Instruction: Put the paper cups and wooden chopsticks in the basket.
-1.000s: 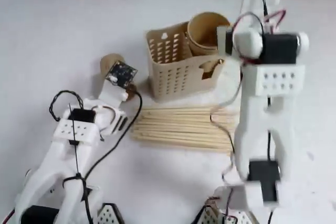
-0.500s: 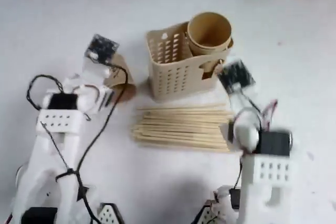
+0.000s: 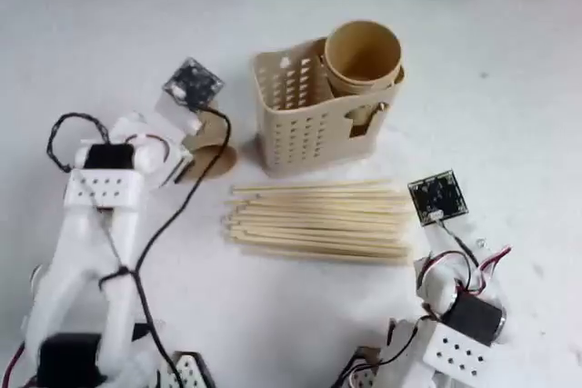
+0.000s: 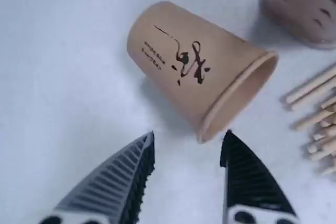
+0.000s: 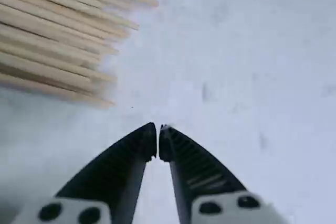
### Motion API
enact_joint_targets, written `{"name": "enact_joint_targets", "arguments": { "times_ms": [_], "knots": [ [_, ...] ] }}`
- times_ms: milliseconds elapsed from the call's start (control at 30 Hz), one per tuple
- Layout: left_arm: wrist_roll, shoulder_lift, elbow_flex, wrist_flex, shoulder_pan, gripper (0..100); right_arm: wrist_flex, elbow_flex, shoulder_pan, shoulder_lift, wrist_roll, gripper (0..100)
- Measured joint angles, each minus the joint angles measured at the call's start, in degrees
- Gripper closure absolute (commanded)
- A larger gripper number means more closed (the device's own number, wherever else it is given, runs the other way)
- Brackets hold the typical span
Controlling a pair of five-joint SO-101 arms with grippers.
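Basket (image 3: 314,120) as reference. Stacked cups (image 3: 362,56) stand in its right end. Loose cup (image 3: 207,147) lies on its side just left of basket, left gripper (image 4: 186,142) near it. Chopsticks (image 3: 318,220) lie flat just in front of basket. Right gripper (image 5: 158,128) front-right of basket.

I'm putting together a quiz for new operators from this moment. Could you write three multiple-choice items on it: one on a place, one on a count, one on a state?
1. Where do the wooden chopsticks lie?
A. on the table in front of the basket
B. inside the basket
C. under a cup

2. How many paper cups lie on their side outside the basket?
A. none
B. one
C. three

3. How is the right gripper?
A. open wide
B. shut on a chopstick
C. shut, holding nothing

Answers:
1. A, the bundle lies flat on the table.
2. B, a single cup lies by the left gripper.
3. C, its jaws meet above bare table.
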Motion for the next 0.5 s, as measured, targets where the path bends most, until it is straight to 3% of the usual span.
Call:
{"name": "enact_joint_targets", "arguments": {
  "times_ms": [133,500],
  "knots": [
    [-1.41,4.92,0.0,-2.9,0.79,77,-4.31,7.74,1.05,-0.26,0.09,97.4],
    [-1.05,16.18,-0.44,-23.21,-0.88,80,-14.77,19.6,7.03,-0.35,0.18,97.1]
  ]
}}
